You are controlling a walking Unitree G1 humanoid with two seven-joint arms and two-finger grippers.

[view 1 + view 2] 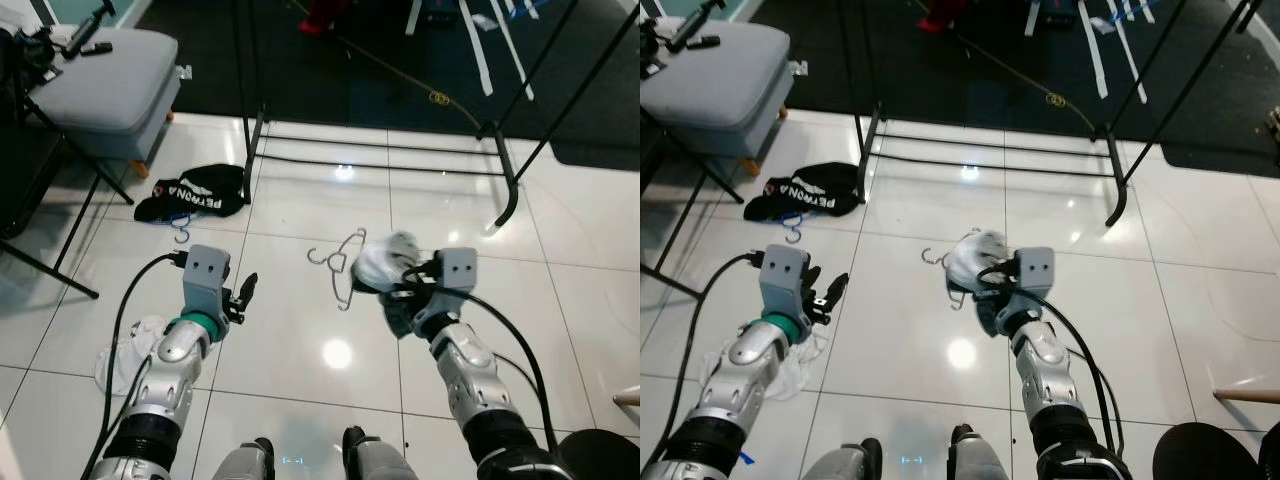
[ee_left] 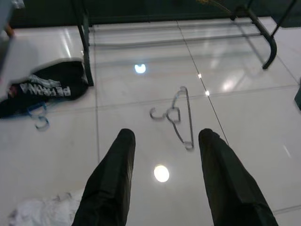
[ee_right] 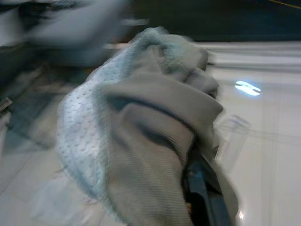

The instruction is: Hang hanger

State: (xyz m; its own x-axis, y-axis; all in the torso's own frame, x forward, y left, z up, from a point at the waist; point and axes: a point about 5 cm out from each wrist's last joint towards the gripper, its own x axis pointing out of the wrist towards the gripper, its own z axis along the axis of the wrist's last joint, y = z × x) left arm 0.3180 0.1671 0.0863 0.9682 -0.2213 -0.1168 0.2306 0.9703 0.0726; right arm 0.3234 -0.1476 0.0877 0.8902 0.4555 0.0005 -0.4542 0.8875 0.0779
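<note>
Near the robot, the left gripper (image 2: 162,174) hangs over the shiny white floor (image 1: 290,340) with its two black fingers (image 2: 110,183) spread wide and nothing between them. A crumpled white cloth (image 1: 125,350) lies on the floor just beside that arm. The right gripper (image 1: 395,275) holds a bunched-up pale cloth (image 3: 141,122), squeezed tight around it.

The hanger (image 2: 178,117) is thin grey wire. It lies flat on the floor, in front of the left gripper and just beside the pale cloth. Its long side runs away from the robot, and its hook (image 1: 318,257) points to the robot's left.

Farther off to the left lies a black shirt (image 1: 195,192) with white letters; the word cannot be read for sure. A blue hook (image 1: 180,235) pokes out next to it. Behind the hanger stands a black metal rack (image 1: 385,150), its low bars along the edge of the dark floor. A grey cushioned seat (image 1: 105,85) sits in the far left corner.
</note>
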